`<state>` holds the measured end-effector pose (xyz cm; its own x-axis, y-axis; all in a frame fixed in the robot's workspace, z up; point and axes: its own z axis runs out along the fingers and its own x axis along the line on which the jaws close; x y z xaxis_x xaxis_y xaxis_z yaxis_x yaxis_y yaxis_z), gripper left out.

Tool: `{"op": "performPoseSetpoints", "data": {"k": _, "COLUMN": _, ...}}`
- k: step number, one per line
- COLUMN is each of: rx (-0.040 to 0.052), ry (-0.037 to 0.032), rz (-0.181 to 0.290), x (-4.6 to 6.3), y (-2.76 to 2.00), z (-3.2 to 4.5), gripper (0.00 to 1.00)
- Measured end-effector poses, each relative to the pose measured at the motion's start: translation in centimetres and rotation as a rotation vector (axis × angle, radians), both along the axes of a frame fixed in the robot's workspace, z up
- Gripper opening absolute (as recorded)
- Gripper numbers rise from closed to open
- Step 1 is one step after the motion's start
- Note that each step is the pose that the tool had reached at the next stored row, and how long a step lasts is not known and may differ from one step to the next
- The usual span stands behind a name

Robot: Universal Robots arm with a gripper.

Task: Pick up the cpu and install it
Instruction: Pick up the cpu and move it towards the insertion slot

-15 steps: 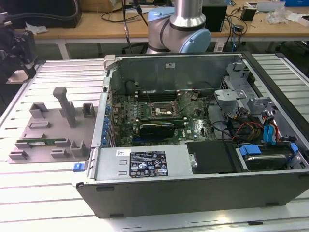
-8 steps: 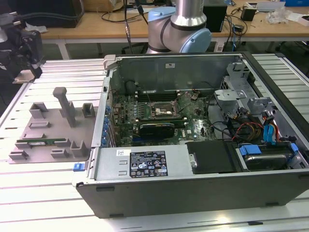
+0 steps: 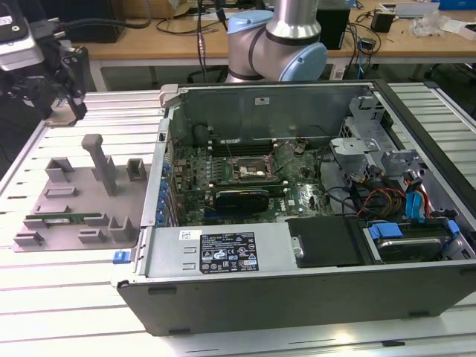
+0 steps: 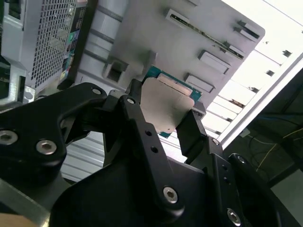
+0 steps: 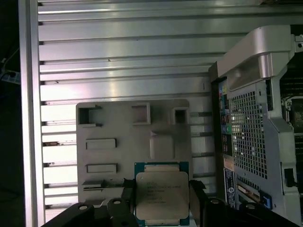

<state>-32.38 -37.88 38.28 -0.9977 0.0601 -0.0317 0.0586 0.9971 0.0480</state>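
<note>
The cpu [image 5: 162,193], a flat square chip with a silver top and a green rim, sits between the two black fingers [image 5: 196,198] of my gripper [image 5: 162,202], which is shut on its opposite edges. In the second wrist view the cpu [image 4: 166,105] hangs in the gripper [image 4: 163,119] above the grey parts holder [image 4: 156,33]. In the exterior view the gripper [image 3: 65,85] is high at the far left, above the back end of the holder [image 3: 74,190] and well apart from the open computer case. The black socket [image 3: 249,169] with its metal frame lies on the motherboard inside the case.
The open case [image 3: 297,290] takes up the middle and the exterior view's right, with cables, drive bays and a raised back wall [image 3: 260,111]. A long green memory stick [image 3: 63,220] lies in the holder. The arm's base [image 3: 275,44] stands behind the case.
</note>
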Motion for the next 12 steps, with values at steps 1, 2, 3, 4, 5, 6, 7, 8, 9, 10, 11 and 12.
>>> {"op": "performPoseSetpoints", "data": {"k": 1, "rx": 0.0, "ry": 0.0, "rz": 0.0, "x": 0.3, "y": 0.0, "z": 0.0, "gripper": 0.54}}
{"op": "performPoseSetpoints", "data": {"k": 2, "rx": 0.0, "ry": 0.0, "rz": 0.0, "x": 0.6, "y": 0.0, "z": 0.0, "gripper": 0.54}}
{"op": "performPoseSetpoints", "data": {"k": 3, "rx": 0.0, "ry": 0.0001, "rz": 0.0, "x": 0.9, "y": 0.0, "z": 0.0, "gripper": 0.54}}
{"op": "performPoseSetpoints", "data": {"k": 4, "rx": 0.0, "ry": 0.0001, "rz": 0.0, "x": 1.4, "y": 0.0, "z": 0.0, "gripper": 0.54}}
{"op": "performPoseSetpoints", "data": {"k": 5, "rx": 0.0, "ry": -0.0001, "rz": 0.0, "x": 1.8, "y": 0.0, "z": 0.0, "gripper": 0.54}}
{"op": "performPoseSetpoints", "data": {"k": 6, "rx": 0.0, "ry": 0.0, "rz": 0.0, "x": 2.2, "y": 0.0, "z": 0.0, "gripper": 0.54}}
{"op": "performPoseSetpoints", "data": {"k": 7, "rx": 0.0001, "ry": 0.0, "rz": 0.0, "x": 2.5, "y": 0.0, "z": 0.0, "gripper": 0.54}}
{"op": "performPoseSetpoints", "data": {"k": 8, "rx": 0.0, "ry": 0.0001, "rz": 0.0, "x": 3.1, "y": 0.0, "z": 0.0, "gripper": 0.54}}
{"op": "performPoseSetpoints", "data": {"k": 9, "rx": 0.0, "ry": 0.0, "rz": 0.0, "x": 3.7, "y": 0.0, "z": 0.0, "gripper": 0.54}}
{"op": "performPoseSetpoints", "data": {"k": 10, "rx": 0.0001, "ry": 0.0, "rz": 0.0, "x": 4.4, "y": 0.0, "z": 0.0, "gripper": 0.54}}
{"op": "performPoseSetpoints", "data": {"k": 11, "rx": 0.0, "ry": 0.0, "rz": 0.0, "x": 5.1, "y": 0.0, "z": 0.0, "gripper": 0.54}}
{"op": "performPoseSetpoints", "data": {"k": 12, "rx": -0.0001, "ry": 0.0001, "rz": 0.0, "x": 5.7, "y": 0.0, "z": 0.0, "gripper": 0.54}}
